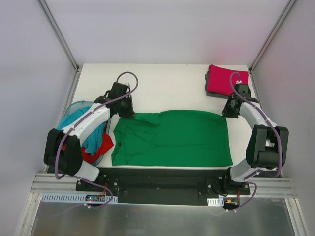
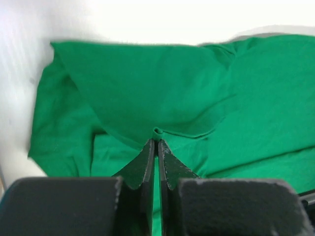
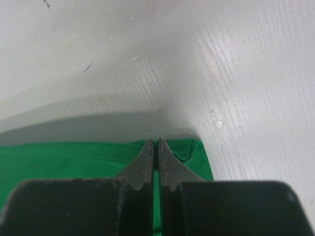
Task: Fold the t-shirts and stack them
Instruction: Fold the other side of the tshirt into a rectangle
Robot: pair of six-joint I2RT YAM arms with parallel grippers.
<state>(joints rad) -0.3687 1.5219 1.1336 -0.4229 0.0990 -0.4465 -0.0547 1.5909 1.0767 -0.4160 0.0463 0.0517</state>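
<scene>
Across the middle of the table (image 1: pixel 172 83) lies the green shirt (image 1: pixel 172 137), spread flat. The left gripper (image 2: pixel 157 142) pinches a fold near its far-left corner, and the right gripper (image 3: pixel 157 142) is clamped on its far-right corner.

Your left arm stretches forward and angles inward, with the left gripper (image 1: pixel 126 109) down low and its fingers pressed together. Your right arm bends sharply at the elbow; the right gripper (image 1: pixel 229 110) sits low, fingers likewise closed.
</scene>
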